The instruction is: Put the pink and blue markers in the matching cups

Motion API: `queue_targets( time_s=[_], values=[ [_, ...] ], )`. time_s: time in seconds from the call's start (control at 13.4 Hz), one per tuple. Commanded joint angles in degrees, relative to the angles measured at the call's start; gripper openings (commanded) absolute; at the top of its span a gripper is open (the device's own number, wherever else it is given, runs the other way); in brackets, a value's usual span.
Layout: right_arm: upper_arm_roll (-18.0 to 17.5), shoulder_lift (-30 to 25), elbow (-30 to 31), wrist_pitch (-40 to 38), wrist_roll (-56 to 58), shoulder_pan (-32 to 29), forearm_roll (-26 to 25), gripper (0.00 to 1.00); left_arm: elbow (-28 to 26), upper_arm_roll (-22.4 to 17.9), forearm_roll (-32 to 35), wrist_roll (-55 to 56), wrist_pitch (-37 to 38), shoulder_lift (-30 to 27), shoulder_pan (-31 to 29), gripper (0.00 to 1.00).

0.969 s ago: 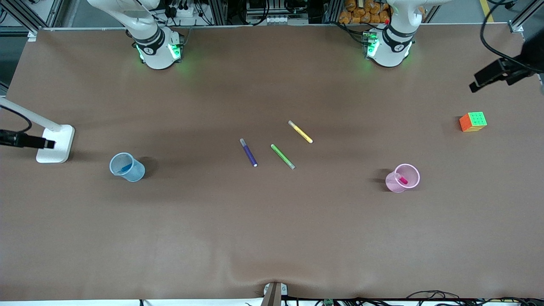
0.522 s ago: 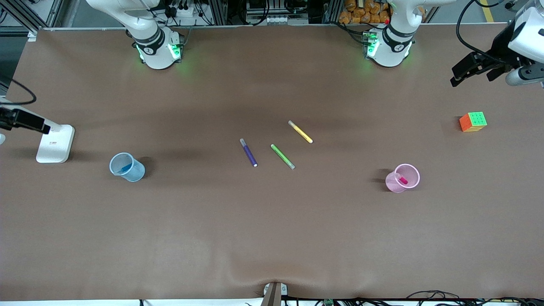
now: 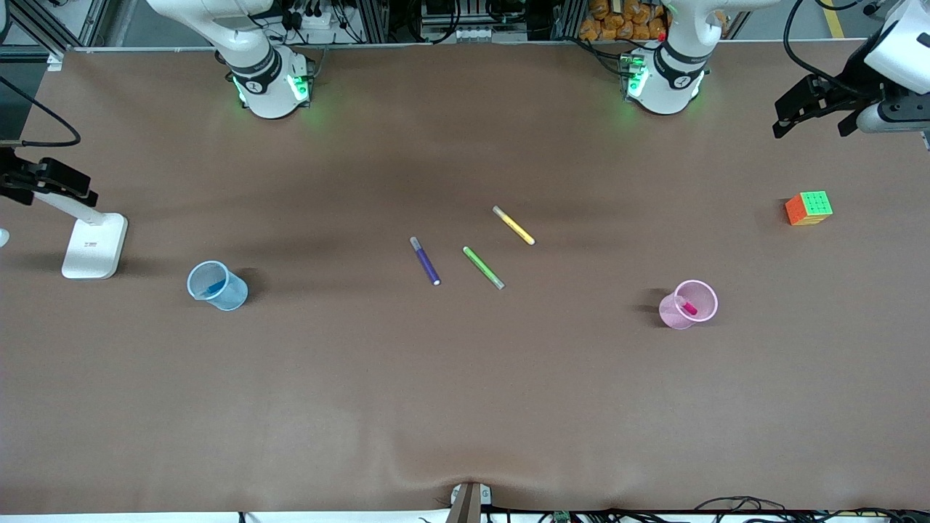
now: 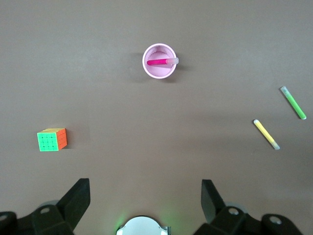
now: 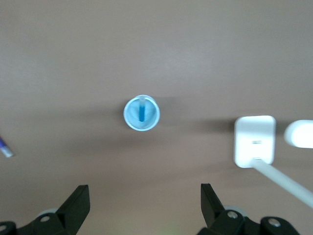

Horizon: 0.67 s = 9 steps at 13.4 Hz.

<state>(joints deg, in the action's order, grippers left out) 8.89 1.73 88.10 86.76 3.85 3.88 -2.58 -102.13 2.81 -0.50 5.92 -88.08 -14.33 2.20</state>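
Left gripper (image 4: 142, 208) hangs high over the left arm's end of the table, jaws spread wide and empty. Well below it stands the pale pink translucent plastic cup (image 3: 689, 305), the magenta-pink marker (image 4: 162, 62) leaning inside it. Near that cup sits a multicoloured puzzle cube (image 3: 809, 208).

Right gripper (image 5: 142, 208) hovers over the right arm's end, jaws wide apart too, nothing held. Beneath it, the pale blue translucent plastic cup (image 3: 216, 285) holds the bright blue marker (image 5: 142, 113), with a white lamp base (image 3: 95, 245) just beside.
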Motion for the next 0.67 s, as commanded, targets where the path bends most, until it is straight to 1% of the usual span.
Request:
queue_targets(
  time_s=[0.0,0.07,0.15,0.37,0.52,0.6],
  values=[
    [-0.19,3.28,-8.29,-3.53,0.72,0.42,-0.50,1.00,0.97,-0.09,2.42,-0.82,1.24,-0.26,0.52,1.00],
    [-0.28,3.10,-8.47,-4.84,0.63,0.69,2.12,1.00,0.97,0.26,3.04,-0.74,1.33,-0.09,0.52,1.00],
    [-0.10,2.84,-8.48,-5.37,0.54,0.34,3.62,1.00,0.97,0.79,3.13,-0.56,1.68,-0.09,0.52,1.00],
    [0.16,2.58,-11.01,-6.34,0.28,0.95,3.03,1.00,0.88,1.76,3.13,0.14,3.62,0.00,0.52,1.00],
    [0.07,0.65,-10.50,-8.62,0.72,0.51,3.90,1.00,0.80,1.67,3.13,0.14,3.71,0.09,0.52,1.00],
    [0.07,-0.06,-9.19,-9.50,0.80,0.60,3.82,1.00,0.80,1.67,3.13,0.06,3.71,0.26,0.44,1.00]
  ],
)
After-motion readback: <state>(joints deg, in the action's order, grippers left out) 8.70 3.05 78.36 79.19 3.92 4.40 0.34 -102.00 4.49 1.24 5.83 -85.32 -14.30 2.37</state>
